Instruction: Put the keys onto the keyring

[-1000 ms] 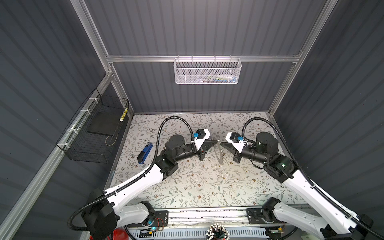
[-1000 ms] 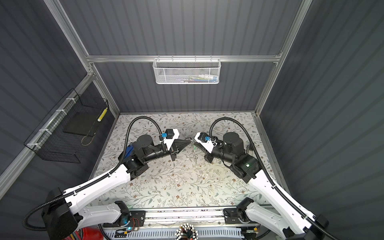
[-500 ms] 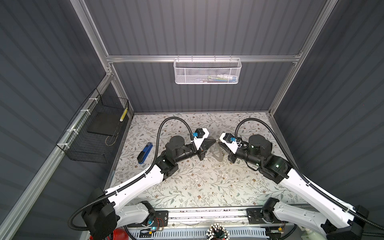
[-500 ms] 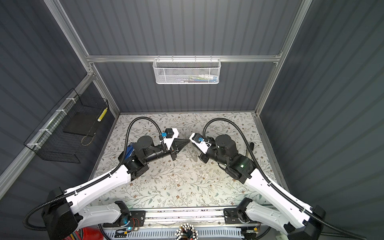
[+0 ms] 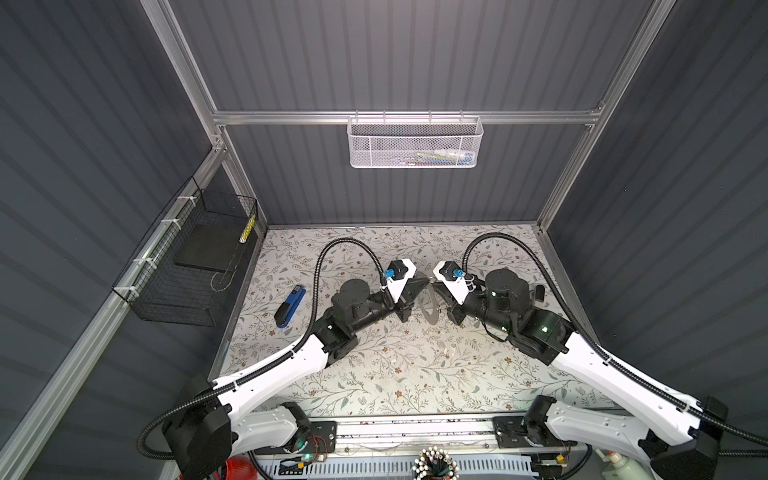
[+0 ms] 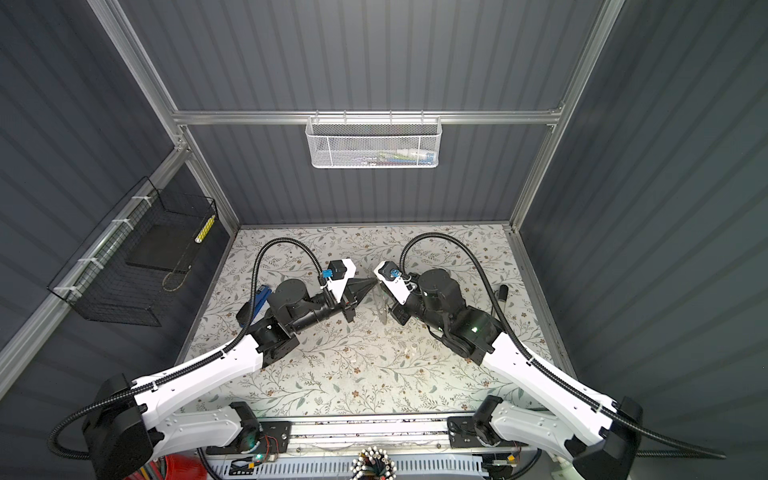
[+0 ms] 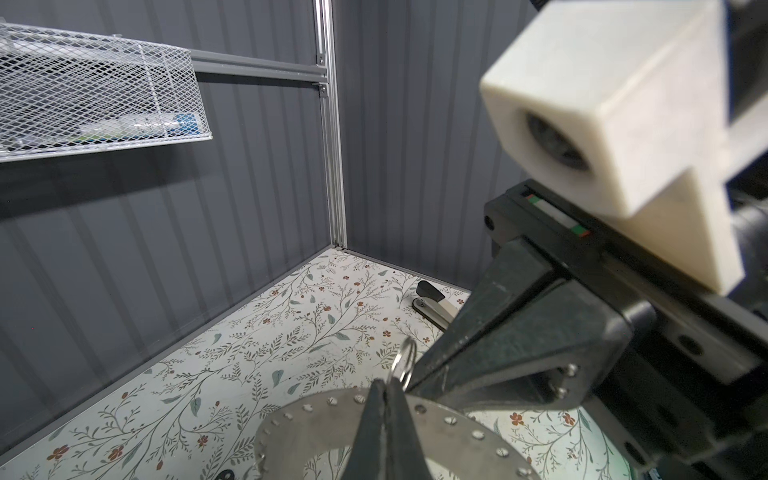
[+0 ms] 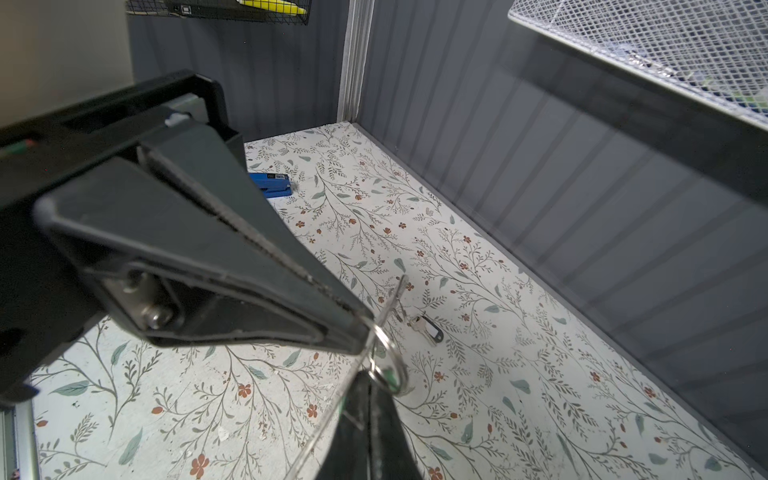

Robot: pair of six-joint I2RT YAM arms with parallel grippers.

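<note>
At the left edge a blue stapler (image 5: 289, 307) lies on the floral-patterned surface (image 5: 415, 374). Raised at mid-scene, the left tool (image 5: 424, 284) is pinched tight on the rim of the large flat grey metal keyring (image 7: 457, 424), which has tiny holes around it and is held clear of the surface. Just right of it, tip to tip, the right tool (image 8: 368, 380) is clamped on the green-framed tag key (image 8: 388, 375); its small wire split ring (image 7: 405, 359) is at the keyring's rim, threaded or only touching I cannot tell, while the small silver key with black oval head (image 8: 430, 332) lies flat on the surface near the middle, apart from both tools.
</note>
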